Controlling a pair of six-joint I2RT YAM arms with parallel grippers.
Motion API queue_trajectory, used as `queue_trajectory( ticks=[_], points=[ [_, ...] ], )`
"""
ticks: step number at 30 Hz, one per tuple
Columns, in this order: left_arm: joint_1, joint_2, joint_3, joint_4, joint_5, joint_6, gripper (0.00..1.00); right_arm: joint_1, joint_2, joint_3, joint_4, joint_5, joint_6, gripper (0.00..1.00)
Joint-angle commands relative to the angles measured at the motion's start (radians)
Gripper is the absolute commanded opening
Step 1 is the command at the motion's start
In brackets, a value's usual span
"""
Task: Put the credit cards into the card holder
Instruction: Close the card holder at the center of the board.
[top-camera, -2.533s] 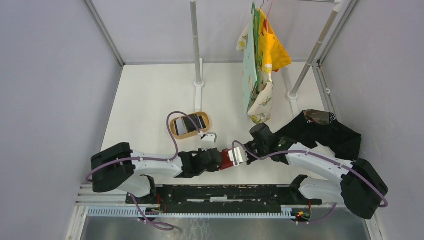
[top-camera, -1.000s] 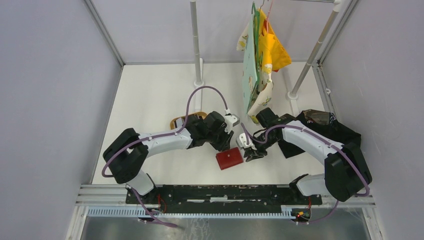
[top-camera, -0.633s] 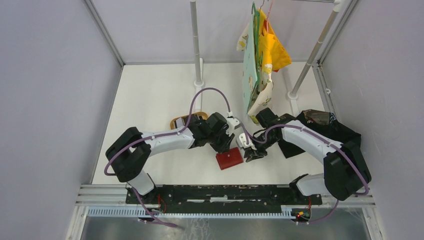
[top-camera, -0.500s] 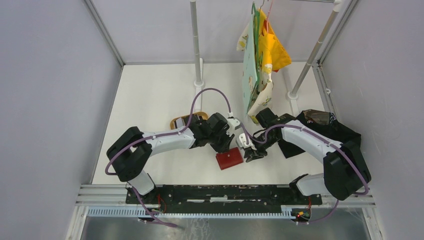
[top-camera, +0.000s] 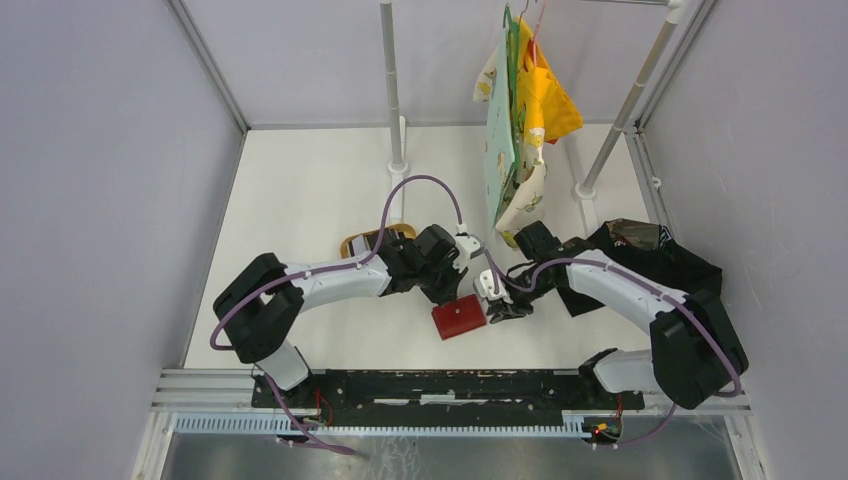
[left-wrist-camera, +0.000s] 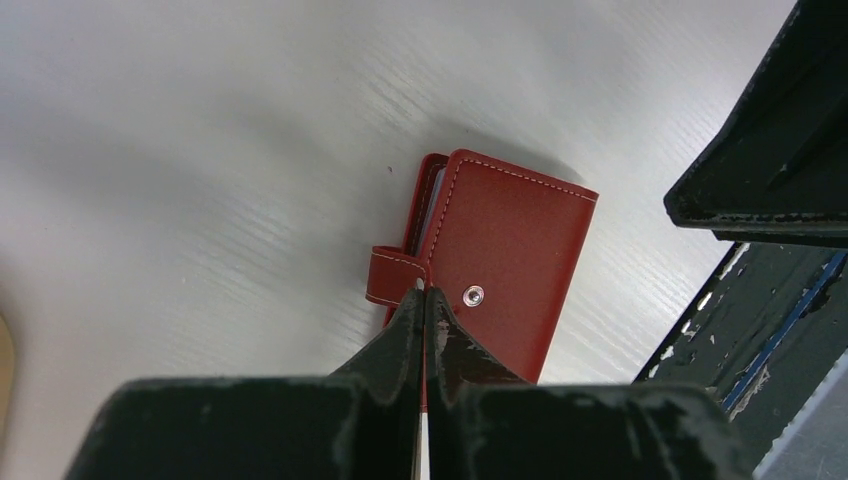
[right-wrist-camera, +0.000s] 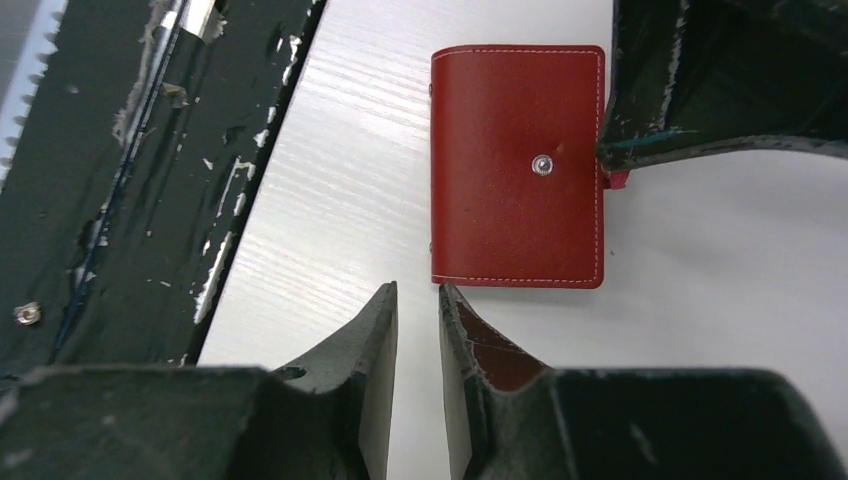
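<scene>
The red card holder (top-camera: 459, 317) lies shut and flat on the white table, snap tab at its left side in the left wrist view (left-wrist-camera: 500, 260). My left gripper (top-camera: 465, 291) hovers at its far edge, jaws shut with the tips (left-wrist-camera: 424, 292) at the tab (left-wrist-camera: 394, 276); nothing shows between them. My right gripper (top-camera: 497, 304) sits just right of the holder, jaws (right-wrist-camera: 418, 290) a narrow gap apart and empty, with the holder (right-wrist-camera: 515, 170) ahead. No credit cards show. The tan tray (top-camera: 362, 244) is mostly hidden under my left arm.
Cloths (top-camera: 520, 120) hang from a rack at the back, its posts standing on the table (top-camera: 396, 165) (top-camera: 585, 188). A dark cloth heap (top-camera: 655, 262) lies at the right. A black rail (top-camera: 450, 385) runs along the near edge. Grey walls close both sides.
Earlier both grippers were close over the holder. It now lies on the table in about the same spot. In the last second my left gripper eased toward it; the right shifted slightly.
</scene>
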Motion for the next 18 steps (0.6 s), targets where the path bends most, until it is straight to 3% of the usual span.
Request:
queue_trajectory(
  ticks=[1,10,18],
  points=[
    [-0.005,-0.031,0.007,0.011,-0.010,0.048,0.02,0.029,-0.094,-0.122,0.244,0.010,0.068,0.28],
    [-0.005,-0.068,-0.056,0.032,0.003,0.033,0.02,0.254,-0.123,-0.204,0.521,0.226,0.202,0.22],
    [-0.005,-0.102,-0.096,0.068,0.021,0.023,0.02,0.335,-0.104,-0.232,0.618,0.351,0.243,0.25]
  ],
)
